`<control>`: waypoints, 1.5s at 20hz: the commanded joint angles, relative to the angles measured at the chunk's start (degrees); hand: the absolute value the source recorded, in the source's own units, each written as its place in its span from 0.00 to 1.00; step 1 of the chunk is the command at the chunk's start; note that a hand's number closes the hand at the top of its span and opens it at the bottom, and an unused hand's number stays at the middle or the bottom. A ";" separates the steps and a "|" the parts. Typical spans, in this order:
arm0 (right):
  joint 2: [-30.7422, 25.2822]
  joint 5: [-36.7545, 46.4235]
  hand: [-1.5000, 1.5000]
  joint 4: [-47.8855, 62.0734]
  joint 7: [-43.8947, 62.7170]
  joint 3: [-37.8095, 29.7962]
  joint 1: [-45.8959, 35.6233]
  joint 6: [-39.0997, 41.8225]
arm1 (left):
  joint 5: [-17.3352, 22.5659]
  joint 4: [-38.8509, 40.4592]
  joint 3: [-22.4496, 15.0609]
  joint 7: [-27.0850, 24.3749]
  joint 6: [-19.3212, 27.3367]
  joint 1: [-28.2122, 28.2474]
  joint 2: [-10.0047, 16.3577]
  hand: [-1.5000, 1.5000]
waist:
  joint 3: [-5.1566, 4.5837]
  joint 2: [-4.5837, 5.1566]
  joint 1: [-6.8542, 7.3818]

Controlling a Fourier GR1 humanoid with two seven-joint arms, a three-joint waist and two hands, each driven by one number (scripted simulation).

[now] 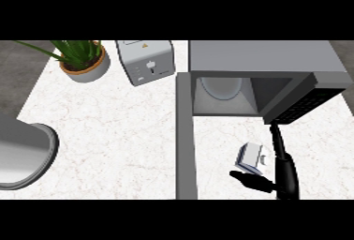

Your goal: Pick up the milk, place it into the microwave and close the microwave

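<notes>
Looking down, I see the milk near the open microwave, on the counter. My right hand is just beside it; I cannot tell if it grips.

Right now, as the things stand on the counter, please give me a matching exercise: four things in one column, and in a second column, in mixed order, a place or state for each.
Things:
1. potted plant
2. toaster
3. milk
4. microwave

Places or states:
A. door open
B. next to the right hand
C. far left corner of the counter
D. between the potted plant and the microwave

Pairs: 1-C, 2-D, 3-B, 4-A
</notes>
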 commanded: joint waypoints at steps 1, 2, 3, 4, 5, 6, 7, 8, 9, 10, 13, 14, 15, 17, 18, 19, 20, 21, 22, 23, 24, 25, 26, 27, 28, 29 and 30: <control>0.06 -1.83 0.00 8.17 -5.61 -2.42 -1.28 1.25 | 2.90 -0.44 3.39 -0.35 -3.38 1.38 -0.06 0.00 | 0.00 -0.01 0.05; 0.74 -0.29 0.00 7.65 -5.21 -0.86 -0.63 0.58 | 3.27 -2.91 2.48 1.40 -2.55 2.88 -0.11 0.00 | 0.00 -0.02 0.01; 2.50 0.92 0.00 13.79 -10.31 -1.07 -1.90 -1.79 | 2.09 -0.59 2.81 2.12 -1.65 -0.89 -0.11 0.00 | 0.02 0.08 -0.07; 1.55 0.37 0.00 13.66 -5.80 -2.11 -4.50 -1.12 | -0.43 4.17 3.10 -2.53 -2.60 -2.08 -0.11 0.00 | -0.02 0.01 0.04; 1.61 0.24 0.00 13.72 -6.64 -2.12 -4.48 -0.92 | 0.74 1.05 2.45 0.29 -0.69 -1.41 -0.11 0.00 | -0.01 0.01 -0.09; 2.20 -0.24 1.00 18.87 -11.15 -3.37 -4.49 -1.59 | -1.50 1.59 -1.34 -1.15 -0.36 -0.43 -0.12 0.00 | 0.01 0.05 0.10; 2.29 0.39 1.00 20.10 -12.33 -3.56 -4.44 -2.69 | 2.90 0.41 3.59 2.17 -1.89 -1.89 -0.05 0.00 | 0.01 0.07 -0.11; 2.95 0.72 1.00 23.81 -13.65 -5.08 -7.91 -5.11 | 1.15 -0.04 0.61 0.20 -1.37 0.88 -0.12 0.00 | 0.02 0.06 0.27; 3.04 2.21 1.00 18.60 -9.49 -2.98 -5.95 -5.93 | 3.01 0.10 2.48 0.47 -3.80 1.45 -0.12 0.00 | -0.02 -0.03 0.01; 1.27 1.41 0.00 22.55 -12.00 -5.07 -7.67 -5.09 | 2.78 0.25 2.89 -2.15 -5.08 3.74 -0.12 0.00 | 0.00 -0.04 0.32; 1.11 3.64 0.00 26.59 -16.70 -5.57 -6.71 -9.40 | 1.26 1.46 2.15 -2.25 -2.62 1.37 -0.12 0.00 | 0.00 0.01 0.15; 0.00 3.41 1.00 29.26 -15.47 -7.30 -11.11 -10.02 | 6.27 -1.39 5.44 0.85 -4.24 2.47 0.51 0.00 | 0.02 0.08 0.28; -2.04 3.53 1.00 25.48 -15.00 -6.46 -8.26 -8.16 | 2.63 0.46 2.83 -1.50 -4.83 3.53 -0.11 0.00 | -0.02 -0.06 0.10; -1.91 6.21 1.00 33.01 -17.89 -6.71 -10.61 -11.94 | 1.87 -0.72 0.49 -0.46 -1.59 1.00 -0.11 0.00 | 0.03 0.14 0.23; -2.00 5.32 1.00 36.15 -18.75 -8.30 -13.67 -12.10 | 1.07 0.93 1.44 -1.50 -1.69 0.87 -0.11 0.00 | 0.04 0.13 0.38; -1.40 5.64 1.00 37.71 -19.36 -7.88 -13.44 -12.05 | 5.72 0.66 5.13 1.47 -3.32 -0.54 1.51 0.00 | 0.03 0.15 0.11; -2.27 6.18 1.00 39.42 -16.69 -8.17 -15.39 -12.16 | 3.70 2.69 5.24 -1.28 -4.35 0.14 -0.10 0.00 | 0.02 0.12 0.39; -2.51 5.23 1.00 40.67 -18.72 -9.13 -16.46 -11.36 | 5.22 2.26 6.64 -1.52 -6.19 1.76 -0.10 0.00 | 0.02 0.08 0.45; -2.50 5.60 1.00 40.72 -20.07 -9.02 -15.40 -12.20 | 1.94 4.78 4.37 -4.92 -6.13 1.85 -0.10 0.00 | 0.01 0.04 0.49; -1.69 5.47 1.00 43.97 -22.63 -9.94 -16.92 -13.56 | 2.76 2.43 3.74 -2.73 -6.31 2.31 -0.11 0.00 | 0.06 0.15 0.59; -2.75 5.51 1.00 42.21 -23.64 -9.61 -16.01 -12.53 | 4.90 -0.92 3.21 -0.58 -3.79 2.73 -0.11 0.00 | 0.04 0.12 0.30; -1.35 5.84 1.00 44.96 -24.33 -10.19 -19.42 -14.73 | 3.31 0.13 4.48 -2.14 -5.48 2.69 -0.11 0.00 | 0.06 0.16 0.63; -3.61 4.27 1.00 47.85 -27.69 -11.65 -21.07 -10.20 | 3.12 1.54 2.27 -3.44 -6.47 4.32 -0.11 0.00 | 0.12 0.25 1.20; -2.44 5.71 1.00 46.84 -24.63 -9.83 -24.15 -10.22 | 2.53 -0.68 0.56 -0.61 -3.43 2.68 -0.11 0.00 | 0.08 0.26 0.78; -3.57 4.92 1.00 48.48 -27.38 -10.40 -23.89 -7.37 | 3.98 0.75 3.20 -2.31 -4.87 3.44 -0.11 0.00 | 0.09 0.24 0.92; -5.37 5.99 1.00 49.00 -26.16 -9.47 -26.74 -5.24 | 5.73 0.23 3.96 -0.73 -5.94 3.02 0.25 0.00 | 0.12 0.39 1.22; -6.09 6.03 1.00 49.97 -24.82 -9.26 -30.01 -2.90 | 3.40 -0.20 2.04 -0.14 -3.58 1.28 -0.11 0.00 | 0.16 0.61 1.48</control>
